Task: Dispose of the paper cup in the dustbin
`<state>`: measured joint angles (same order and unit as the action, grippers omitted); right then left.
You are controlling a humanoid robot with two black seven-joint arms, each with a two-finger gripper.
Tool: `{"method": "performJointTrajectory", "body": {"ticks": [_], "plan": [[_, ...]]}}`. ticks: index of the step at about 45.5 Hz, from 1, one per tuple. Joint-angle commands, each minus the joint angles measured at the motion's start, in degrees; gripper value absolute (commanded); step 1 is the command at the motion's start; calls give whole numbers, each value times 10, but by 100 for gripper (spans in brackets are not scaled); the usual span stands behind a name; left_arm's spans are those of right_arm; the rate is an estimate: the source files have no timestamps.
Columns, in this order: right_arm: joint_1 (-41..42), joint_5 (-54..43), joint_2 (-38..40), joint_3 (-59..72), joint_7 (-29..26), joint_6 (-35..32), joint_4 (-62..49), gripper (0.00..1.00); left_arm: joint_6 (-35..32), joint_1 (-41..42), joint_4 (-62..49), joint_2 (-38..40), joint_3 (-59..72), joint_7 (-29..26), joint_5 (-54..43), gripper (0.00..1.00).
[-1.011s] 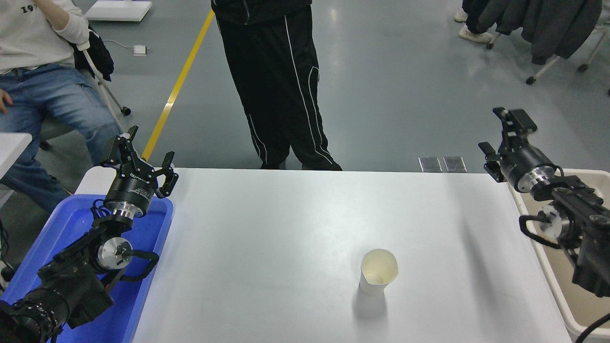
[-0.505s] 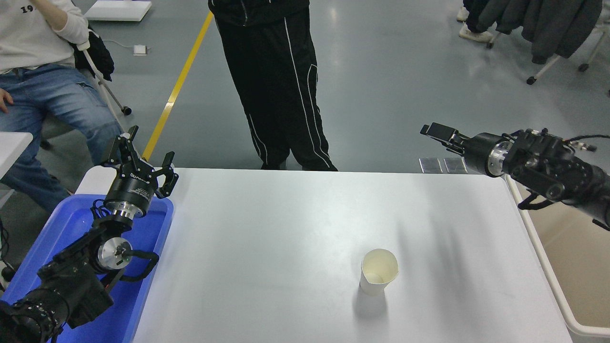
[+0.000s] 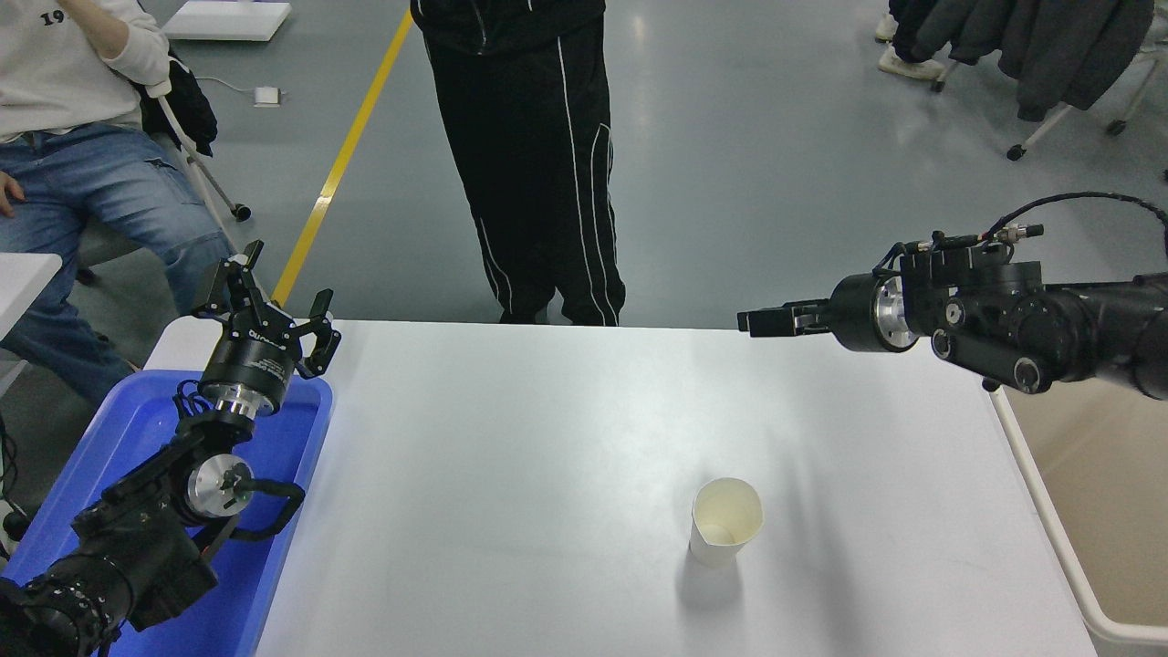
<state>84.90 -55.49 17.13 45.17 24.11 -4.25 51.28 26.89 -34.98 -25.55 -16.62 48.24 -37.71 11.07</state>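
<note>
A: Cup status?

B: The paper cup (image 3: pixel 725 522) is seen upright on the white table (image 3: pixel 547 456), in the near-right part of the top, mouth up, cream inside visible. Nothing is touching it. A shadow is cast on the table just in front of it.

A: Bin?

B: The dustbin (image 3: pixel 1095 511) is placed off the table's right edge, beige, only its left rim and part of the inside shown. It is well apart from the cup.

A: Right arm?

B: The right gripper (image 3: pixel 762 321) is held above the table's far-right edge, arm stretched in from the right side of the view and pointed left. It is seen edge-on, so whether the fingers are spread or pressed together cannot be told. Nothing is seen held in it. It is well apart from the cup, further back on the table.

A: Left?

B: The left gripper (image 3: pixel 269 306) is parked at the lower left, over the far end of the blue tray (image 3: pixel 137 429), fingers spread, nothing between them.

A: Anything else in frame?

B: A person in black trousers (image 3: pixel 538 164) is seen standing at the table's far side. A second person in jeans (image 3: pixel 100 192) is seated at the upper left.
</note>
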Motion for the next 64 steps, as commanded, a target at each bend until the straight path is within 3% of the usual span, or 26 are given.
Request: {"method": "performJointTrajectory", "body": {"ticks": [1, 15, 44, 50, 55, 60, 64], "plan": [[21, -76, -33, 43, 2, -15, 55, 99, 0, 0, 0, 0, -1, 0, 0, 100], [33, -84, -54, 45, 2, -35, 85, 99, 0, 0, 0, 0, 0, 0, 0, 100], [-81, -78, -30, 39, 2, -17, 23, 97, 0, 0, 0, 0, 0, 0, 0, 100], [-112, -72, -30, 27, 2, -11, -13, 82, 0, 0, 1, 0, 0, 0, 0, 100], [-127, -62, -32, 22, 2, -8, -42, 76, 0, 0, 0, 0, 0, 0, 0, 100], [-130, -61, -30, 21, 2, -10, -50, 49, 0, 0, 0, 0, -1, 0, 0, 100], [-125, -61, -26, 24, 2, -15, -50, 14, 0, 0, 0, 0, 0, 0, 0, 100]]}}
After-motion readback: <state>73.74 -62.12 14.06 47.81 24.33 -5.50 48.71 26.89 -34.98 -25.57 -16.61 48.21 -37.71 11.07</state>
